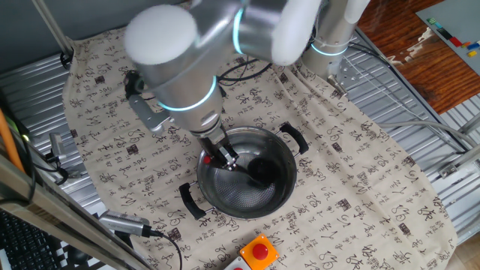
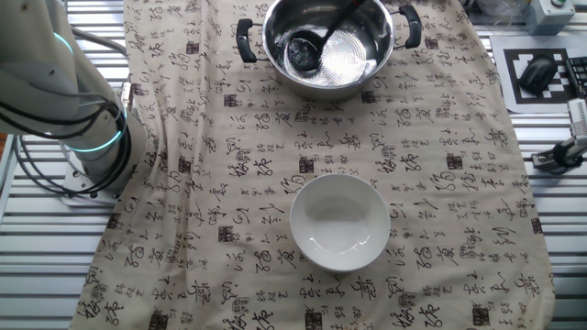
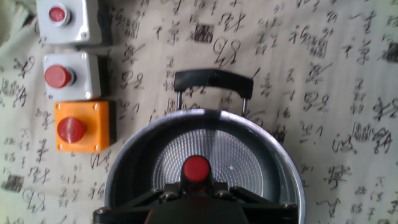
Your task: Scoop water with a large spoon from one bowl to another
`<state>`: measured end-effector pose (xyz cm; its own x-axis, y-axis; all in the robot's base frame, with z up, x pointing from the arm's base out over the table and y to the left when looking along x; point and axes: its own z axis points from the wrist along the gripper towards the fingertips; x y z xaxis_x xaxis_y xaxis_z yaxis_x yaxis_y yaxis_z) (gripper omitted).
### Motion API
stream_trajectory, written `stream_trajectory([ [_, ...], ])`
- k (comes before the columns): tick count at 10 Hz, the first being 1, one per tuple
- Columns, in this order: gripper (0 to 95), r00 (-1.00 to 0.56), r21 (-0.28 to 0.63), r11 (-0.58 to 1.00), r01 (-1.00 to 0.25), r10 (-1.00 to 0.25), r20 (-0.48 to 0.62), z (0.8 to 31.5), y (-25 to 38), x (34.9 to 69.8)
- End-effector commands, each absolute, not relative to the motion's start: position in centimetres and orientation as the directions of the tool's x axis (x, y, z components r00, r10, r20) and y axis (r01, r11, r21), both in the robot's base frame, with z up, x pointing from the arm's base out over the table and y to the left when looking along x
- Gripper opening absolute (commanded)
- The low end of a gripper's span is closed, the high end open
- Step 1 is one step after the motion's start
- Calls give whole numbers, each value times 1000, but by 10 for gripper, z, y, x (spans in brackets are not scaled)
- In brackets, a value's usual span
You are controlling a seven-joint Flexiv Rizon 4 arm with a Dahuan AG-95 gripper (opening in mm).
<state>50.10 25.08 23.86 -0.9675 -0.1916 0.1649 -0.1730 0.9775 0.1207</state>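
Beige cloth point(image 2: 440, 211) printed with dark calligraphy covers the table, with ribbed metal showing at its edges. On it sits the wide steel pot point(image 1: 229, 204), its two black loop handles sticking out on opposite sides. From the other fixed view the pot point(image 2: 358, 69) stands at the far end of the cloth, and the small white bowl point(image 2: 340, 223) rests well apart from it toward the near end, upright and holding a little clear water.

The arm point(image 1: 180, 67) reaches down over the pot, its joint ringed with a teal glow. The gripper point(image 1: 222, 154) is clenched on the red-tipped end of the ladle point(image 1: 259, 171), whose thin black handle slants down into the pot so that the round black scoop lies low against the inner wall. In the other fixed view the scoop point(image 2: 304, 51) sits on the left side of the pot's floor.

Looking along the fingers, the red handle tip point(image 3: 196, 168) shows just above the gripper point(image 3: 194, 190), with the pot's textured bottom behind it. Three button boxes lie on the cloth to the left of the pot: an orange one point(image 3: 79, 127) nearest it, then two grey ones point(image 3: 70, 76) further off
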Motion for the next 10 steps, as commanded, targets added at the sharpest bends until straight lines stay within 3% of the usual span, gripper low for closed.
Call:
stream_trajectory([
  [1, 0, -957, 134, 973, -190, -214, 197, 247, 248, 497],
  [10, 0, -916, 189, 964, -186, -240, 321, 266, 234, 487],
])
